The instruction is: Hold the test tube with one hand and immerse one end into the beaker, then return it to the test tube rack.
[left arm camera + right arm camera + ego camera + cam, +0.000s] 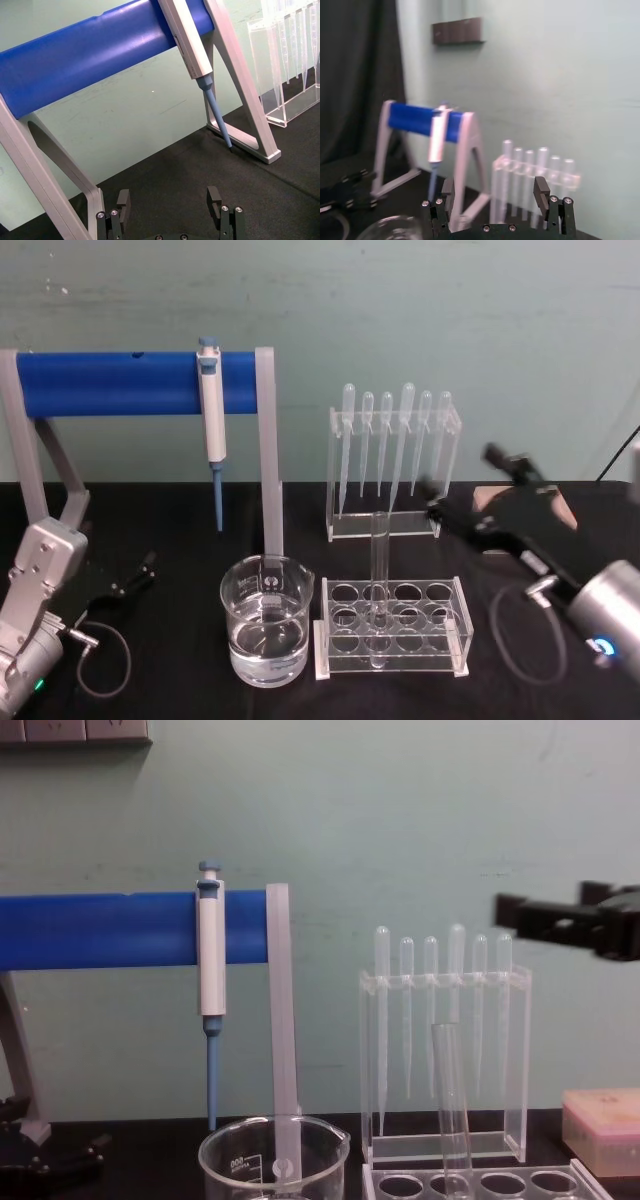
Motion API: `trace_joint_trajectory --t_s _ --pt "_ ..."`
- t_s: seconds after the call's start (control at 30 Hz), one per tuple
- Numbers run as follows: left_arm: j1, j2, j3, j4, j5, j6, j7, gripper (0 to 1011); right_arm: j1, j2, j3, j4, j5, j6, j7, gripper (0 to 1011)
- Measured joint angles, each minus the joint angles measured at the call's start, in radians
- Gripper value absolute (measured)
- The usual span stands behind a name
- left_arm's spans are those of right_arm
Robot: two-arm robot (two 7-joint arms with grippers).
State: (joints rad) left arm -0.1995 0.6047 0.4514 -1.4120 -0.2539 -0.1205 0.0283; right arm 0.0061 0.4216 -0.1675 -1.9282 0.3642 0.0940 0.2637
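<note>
The test tube (379, 560) stands upright in a hole of the clear rack (392, 655), its rim above the rack; in the chest view the test tube (449, 1110) leans slightly. Left of the rack stands the beaker (265, 625), holding clear liquid, its rim low in the chest view (272, 1152). My right gripper (465, 482) hovers open and empty above and to the right of the tube, and enters the chest view from the right edge (560, 915). Its fingers (540, 190) stand apart. My left gripper (133, 577) rests open at the far left, fingers (215, 197) apart.
A grey stand with a blue bar (110, 383) holds a blue-and-white pipettor (212, 415) behind the beaker. A clear holder with several thin pipettes (395, 455) stands behind the rack. A pink box (603, 1115) lies at the right. Cables loop on the black cloth (105, 655).
</note>
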Motion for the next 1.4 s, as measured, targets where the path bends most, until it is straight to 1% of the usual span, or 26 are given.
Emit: trace_joint_trajectory --t_s 0.07,0.1,0.17,0.2,0.3,0.33,0.4,0.43,0.5,0.53,0.6,0.63,0.73,0.77,0.83,0.87,0.93,0.97,1.0,1.03,1.13,1.17,1.33,1.4 --pt "0.0 0.0 0.0 0.0 0.0 0.0 0.0 1000 -0.015 -0.001 0.025 -0.003 0.005 -0.009 -0.012 1004" --pt "0.0 0.0 0.0 0.0 0.0 0.0 0.0 1000 -0.029 -0.002 0.047 -0.005 0.006 -0.018 -0.026 1004" --pt "0.0 0.0 0.0 0.0 0.0 0.0 0.0 1000 -0.043 -0.005 0.074 -0.005 0.005 -0.027 -0.042 1004" --pt "0.0 0.0 0.0 0.0 0.0 0.0 0.0 1000 -0.058 -0.011 0.098 -0.002 0.004 -0.035 -0.059 1004" --pt "0.0 0.0 0.0 0.0 0.0 0.0 0.0 1000 -0.074 -0.021 0.127 0.01 -0.005 -0.042 -0.084 1004" --pt "0.0 0.0 0.0 0.0 0.0 0.0 0.0 1000 -0.082 -0.028 0.141 0.021 -0.017 -0.045 -0.104 1004" --pt "0.0 0.0 0.0 0.0 0.0 0.0 0.0 1000 -0.089 -0.035 0.152 0.036 -0.033 -0.049 -0.122 1004" --pt "0.0 0.0 0.0 0.0 0.0 0.0 0.0 1000 -0.092 -0.042 0.158 0.058 -0.048 -0.054 -0.137 1004" --pt "0.0 0.0 0.0 0.0 0.0 0.0 0.0 1000 -0.094 -0.048 0.161 0.081 -0.061 -0.06 -0.146 1004" --pt "0.0 0.0 0.0 0.0 0.0 0.0 0.0 1000 -0.094 -0.053 0.16 0.104 -0.077 -0.065 -0.153 1004" --pt "0.0 0.0 0.0 0.0 0.0 0.0 0.0 1000 -0.092 -0.055 0.155 0.127 -0.099 -0.071 -0.16 1004" --pt "0.0 0.0 0.0 0.0 0.0 0.0 0.0 1000 -0.089 -0.055 0.145 0.15 -0.13 -0.077 -0.166 1004" --pt "0.0 0.0 0.0 0.0 0.0 0.0 0.0 1000 -0.081 -0.054 0.129 0.184 -0.172 -0.087 -0.174 1004" --pt "0.0 0.0 0.0 0.0 0.0 0.0 0.0 1000 -0.076 -0.053 0.118 0.203 -0.196 -0.093 -0.175 1004" --pt "0.0 0.0 0.0 0.0 0.0 0.0 0.0 1000 -0.071 -0.053 0.107 0.223 -0.224 -0.102 -0.18 1004" --pt "0.0 0.0 0.0 0.0 0.0 0.0 0.0 1000 -0.065 -0.052 0.095 0.242 -0.253 -0.114 -0.183 1004" --pt "0.0 0.0 0.0 0.0 0.0 0.0 0.0 1000 -0.06 -0.05 0.083 0.259 -0.283 -0.125 -0.187 1004" --pt "0.0 0.0 0.0 0.0 0.0 0.0 0.0 1000 -0.055 -0.048 0.072 0.274 -0.313 -0.136 -0.191 1004" --pt "0.0 0.0 0.0 0.0 0.0 0.0 0.0 1000 -0.052 -0.047 0.066 0.282 -0.328 -0.142 -0.192 1004" --pt "0.0 0.0 0.0 0.0 0.0 0.0 0.0 1000 -0.048 -0.044 0.053 0.294 -0.356 -0.151 -0.193 1004" --pt "0.0 0.0 0.0 0.0 0.0 0.0 0.0 1000 -0.043 -0.04 0.039 0.306 -0.397 -0.16 -0.196 1004" --pt "0.0 0.0 0.0 0.0 0.0 0.0 0.0 1000 -0.04 -0.037 0.03 0.312 -0.422 -0.165 -0.197 1004" --pt "0.0 0.0 0.0 0.0 0.0 0.0 0.0 1000 -0.034 -0.036 0.015 0.325 -0.476 -0.186 -0.198 1004" --pt "0.0 0.0 0.0 0.0 0.0 0.0 0.0 1000 -0.033 -0.039 0.015 0.328 -0.484 -0.192 -0.198 1004"
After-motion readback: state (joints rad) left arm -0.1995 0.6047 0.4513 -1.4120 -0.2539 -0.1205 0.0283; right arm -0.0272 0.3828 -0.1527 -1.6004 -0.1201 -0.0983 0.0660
